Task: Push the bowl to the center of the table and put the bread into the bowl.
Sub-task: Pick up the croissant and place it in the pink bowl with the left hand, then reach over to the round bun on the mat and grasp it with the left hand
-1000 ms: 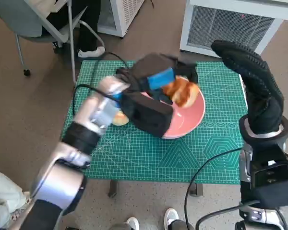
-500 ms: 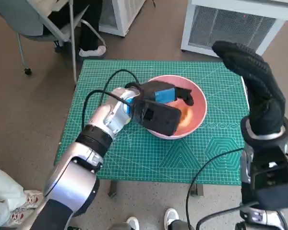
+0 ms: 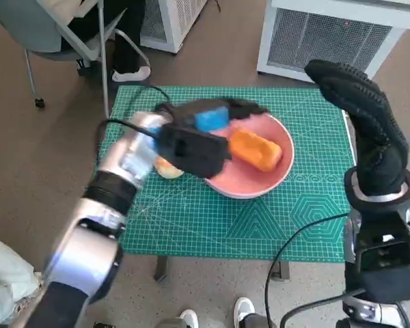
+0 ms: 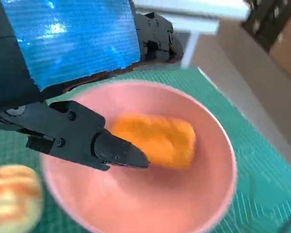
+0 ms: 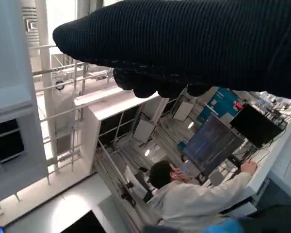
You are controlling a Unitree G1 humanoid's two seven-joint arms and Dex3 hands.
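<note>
The pink bowl (image 3: pixel 277 176) stands on the green mat near the table's middle, a little to the right. An orange loaf of bread (image 3: pixel 257 149) lies inside it, also seen as the bread (image 4: pixel 155 138) within the bowl (image 4: pixel 222 160) in the left wrist view. My left hand (image 3: pixel 206 123) hovers over the bowl's left rim with its fingers (image 4: pixel 117 150) spread, holding nothing and just clear of the bread. My right hand (image 3: pixel 364 116) is raised above the table's right edge, gloved and empty; the glove (image 5: pixel 194 43) fills the top of the right wrist view.
A second pale bun (image 3: pixel 165 168) lies on the mat (image 3: pixel 212 225) left of the bowl, under my left forearm; the bun (image 4: pixel 12 196) shows in the left wrist view. Black cables run over the table's left side. A chair (image 3: pixel 61 34) stands at far left, a white unit (image 3: pixel 328 34) behind. Shoes (image 3: pixel 246 311) show at the front edge.
My left hand carried the bread down into the bowl, let it go and drew back to the left. The bread now lies uncovered in the bowl. The right hand has stayed put.
</note>
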